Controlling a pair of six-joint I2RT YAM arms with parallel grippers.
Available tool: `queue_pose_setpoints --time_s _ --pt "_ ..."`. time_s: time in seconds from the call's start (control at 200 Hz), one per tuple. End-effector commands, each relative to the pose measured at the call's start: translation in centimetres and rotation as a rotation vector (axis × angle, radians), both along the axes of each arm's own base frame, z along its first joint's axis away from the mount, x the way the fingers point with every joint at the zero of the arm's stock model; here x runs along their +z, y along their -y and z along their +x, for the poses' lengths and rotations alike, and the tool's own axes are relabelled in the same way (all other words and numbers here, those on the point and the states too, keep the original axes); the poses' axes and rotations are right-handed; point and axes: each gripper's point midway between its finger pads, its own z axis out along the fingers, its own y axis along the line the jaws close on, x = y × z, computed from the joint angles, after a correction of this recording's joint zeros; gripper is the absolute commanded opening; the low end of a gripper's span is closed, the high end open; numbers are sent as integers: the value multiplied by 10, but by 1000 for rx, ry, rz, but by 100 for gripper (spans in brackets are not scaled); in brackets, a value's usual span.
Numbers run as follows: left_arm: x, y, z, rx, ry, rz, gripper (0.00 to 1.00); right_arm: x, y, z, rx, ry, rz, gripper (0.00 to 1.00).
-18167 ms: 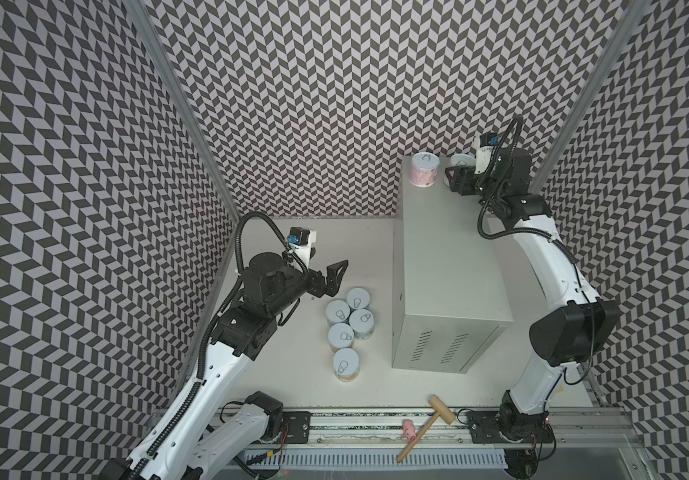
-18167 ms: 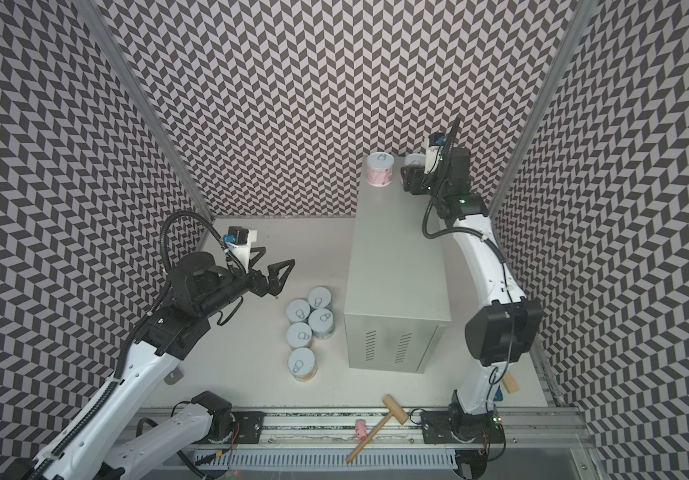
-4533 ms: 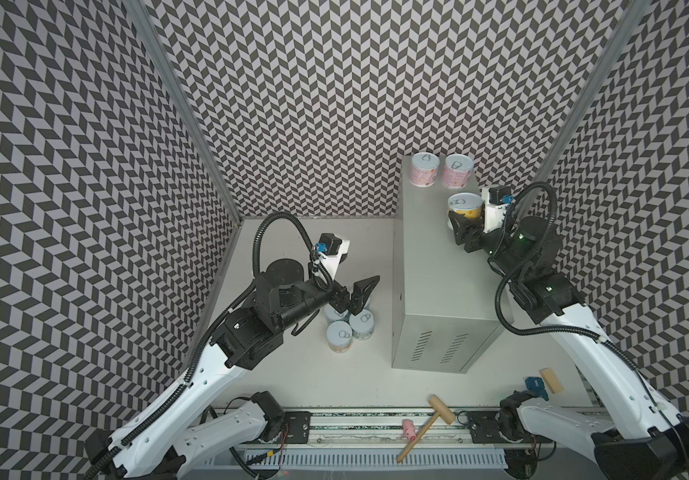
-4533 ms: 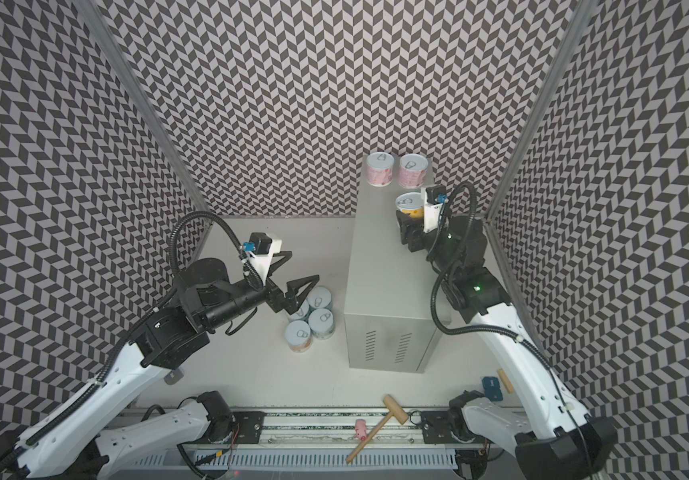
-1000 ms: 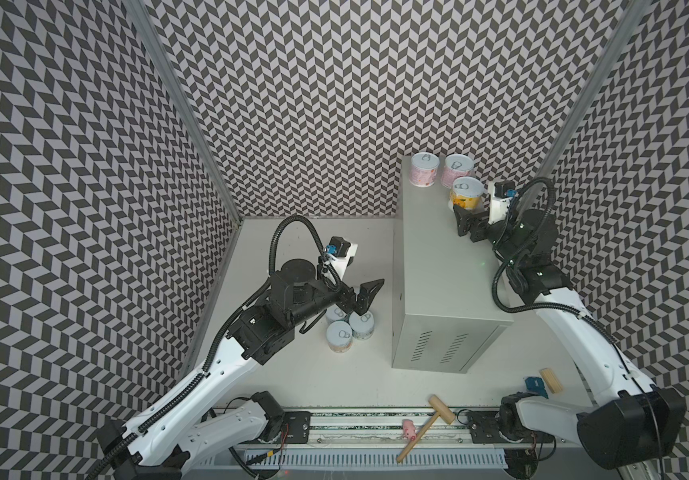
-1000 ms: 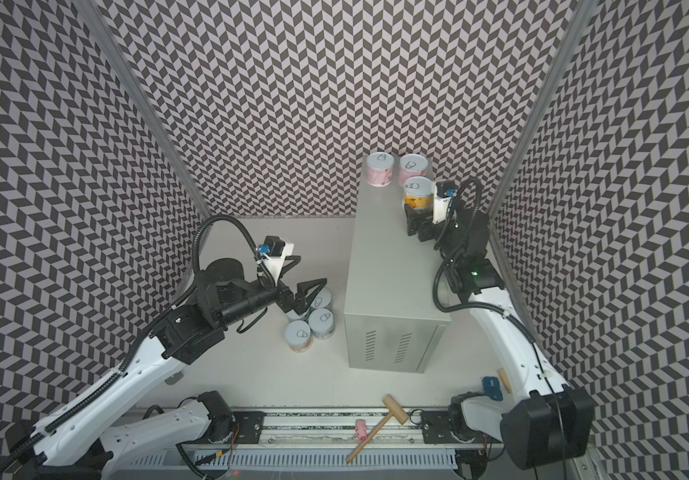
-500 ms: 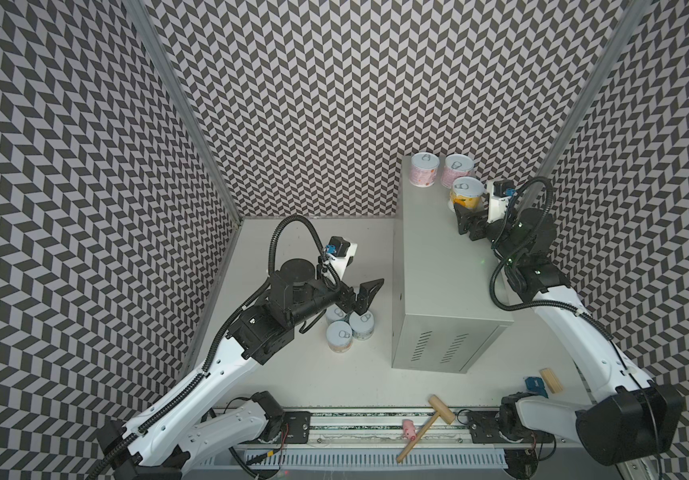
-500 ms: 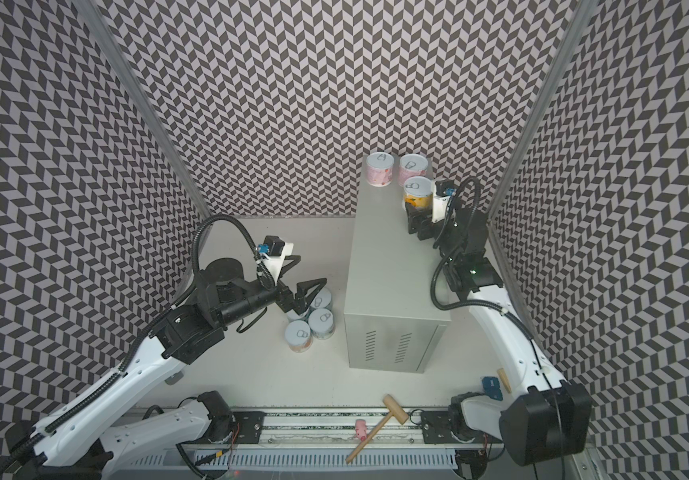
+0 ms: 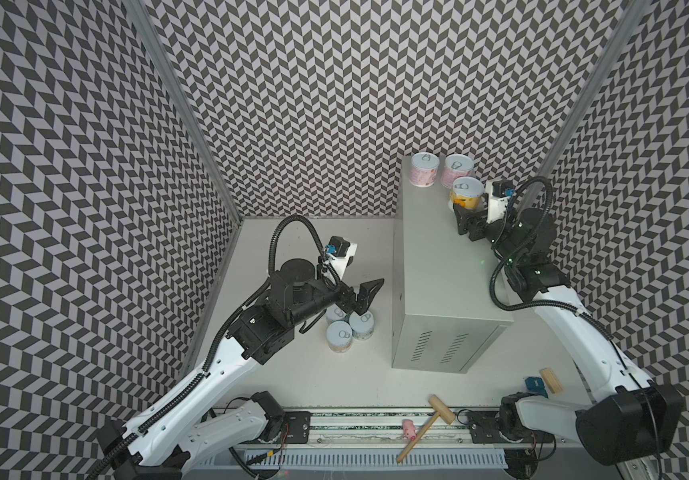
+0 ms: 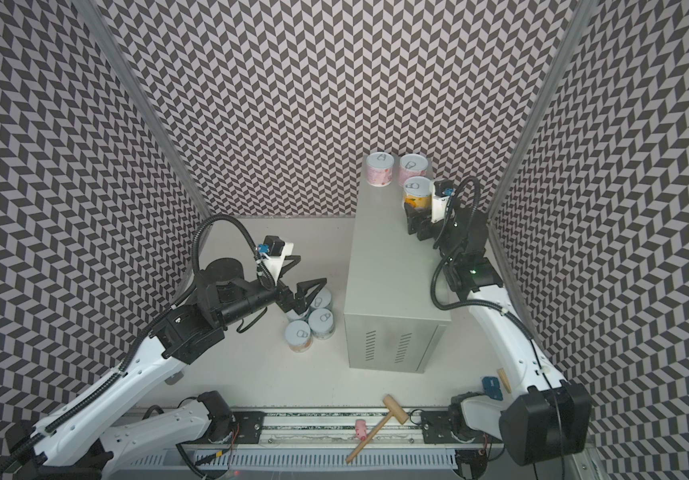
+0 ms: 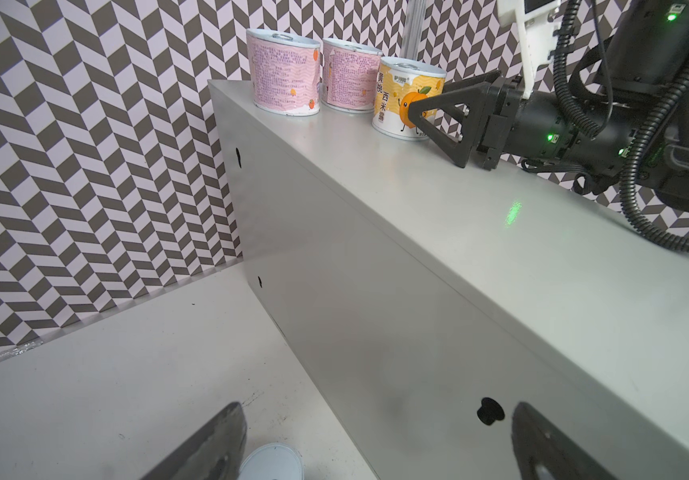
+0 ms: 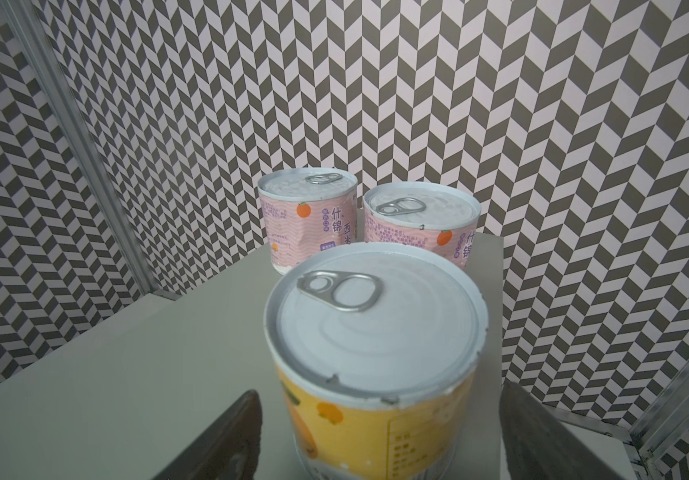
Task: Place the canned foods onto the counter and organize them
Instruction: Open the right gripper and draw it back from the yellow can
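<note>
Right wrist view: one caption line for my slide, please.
The right gripper open, fingers flanking the yellow can on the counter; two pink cans behind.

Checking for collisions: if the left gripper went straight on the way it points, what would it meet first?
Most likely the side wall of the tall light-grey metal cabinet, which the left gripper faces; depth is unclear.

The counter (image 9: 438, 257) has gained a second pink can (image 9: 457, 168) and (beside it) an orange-yellow can (image 9: 466, 192).
</note>
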Motion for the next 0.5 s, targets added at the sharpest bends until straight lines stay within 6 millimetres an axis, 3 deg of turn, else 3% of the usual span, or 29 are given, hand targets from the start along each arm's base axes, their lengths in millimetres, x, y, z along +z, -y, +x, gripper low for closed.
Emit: queue_pose_setpoints --time_s 0.0,0.2,0.32,0.496 --pt "-1 2 2 -3 2 -7 100 15 -1 0 16 54 1 86" --pt "-5 6 6 -4 -11 2 100 21 0 -10 17 78 6 88" --pt "-6 6 8 1 -15 8 100 26 8 -15 -24 73 17 96" --pt "-8 9 11 0 -23 15 100 65 22 -35 -43 136 96 99"
